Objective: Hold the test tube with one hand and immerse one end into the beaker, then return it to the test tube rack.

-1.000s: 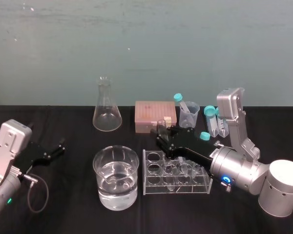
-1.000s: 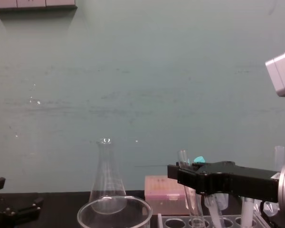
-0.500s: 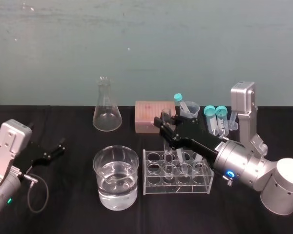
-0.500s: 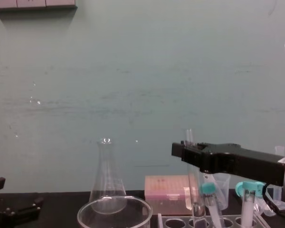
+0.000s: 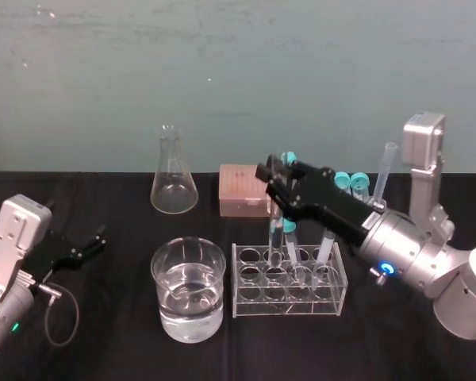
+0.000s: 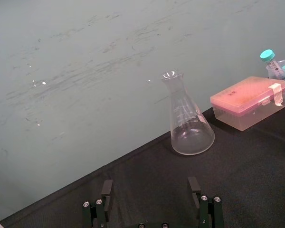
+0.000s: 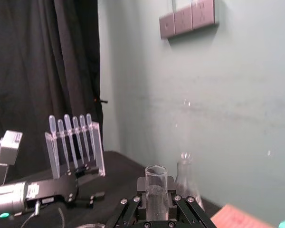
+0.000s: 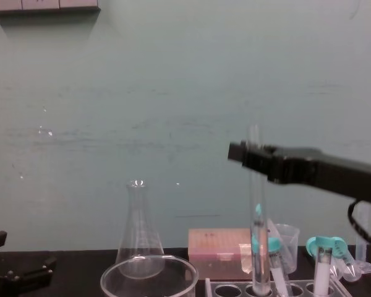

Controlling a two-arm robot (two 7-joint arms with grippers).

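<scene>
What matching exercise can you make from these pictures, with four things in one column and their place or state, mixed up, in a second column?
Things:
1. test tube
2. beaker
3. flask
4. left gripper

Places or states:
A. open, low on the left side
B. at the back, behind the beaker
C. upright, gripped by the right gripper over the test tube rack
D. holds clear liquid, just left of the rack

Pairs: 1-C, 2-D, 3-B, 4-A
</scene>
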